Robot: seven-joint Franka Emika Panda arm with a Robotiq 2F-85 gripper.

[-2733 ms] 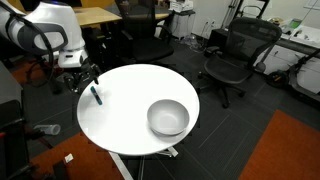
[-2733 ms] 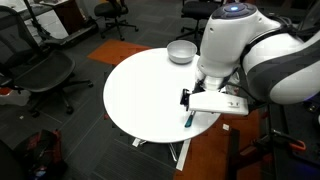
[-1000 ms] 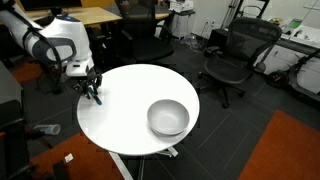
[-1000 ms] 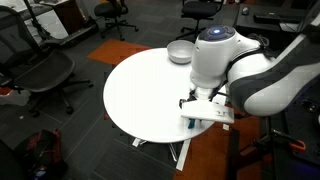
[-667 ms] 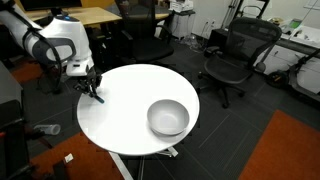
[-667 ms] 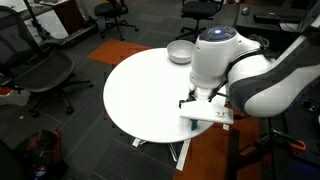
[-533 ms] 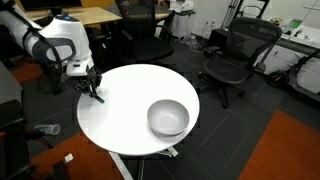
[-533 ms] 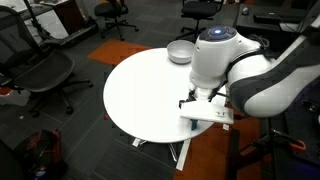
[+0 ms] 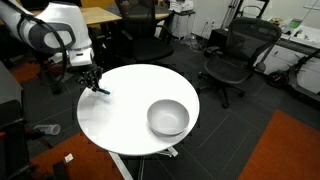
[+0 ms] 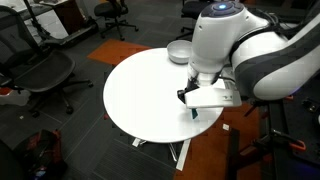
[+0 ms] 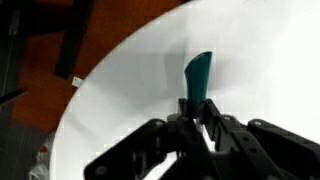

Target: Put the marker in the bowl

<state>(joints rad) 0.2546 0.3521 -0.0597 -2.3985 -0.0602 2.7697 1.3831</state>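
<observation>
The teal-blue marker (image 11: 198, 78) sticks out from between the black fingers of my gripper (image 11: 195, 116), which is shut on it. In both exterior views the gripper (image 9: 95, 82) (image 10: 190, 100) hangs a little above the round white table (image 9: 125, 105) (image 10: 145, 90), near its edge. The marker (image 10: 193, 113) pokes out below the fingers, and the tabletop shows beneath it in the wrist view. The light grey bowl (image 9: 168, 117) (image 10: 181, 51) stands empty on the opposite side of the table, well away from the gripper.
Black office chairs (image 9: 230, 55) (image 10: 45, 70) stand around the table. Dark floor and orange carpet (image 11: 110, 40) lie past the table edge, close beside the gripper. Desks with equipment (image 9: 300, 40) line the back of the room.
The gripper has closed on the marker and risen from the tabletop with it. The arm has shifted slightly. The bowl has not moved.
</observation>
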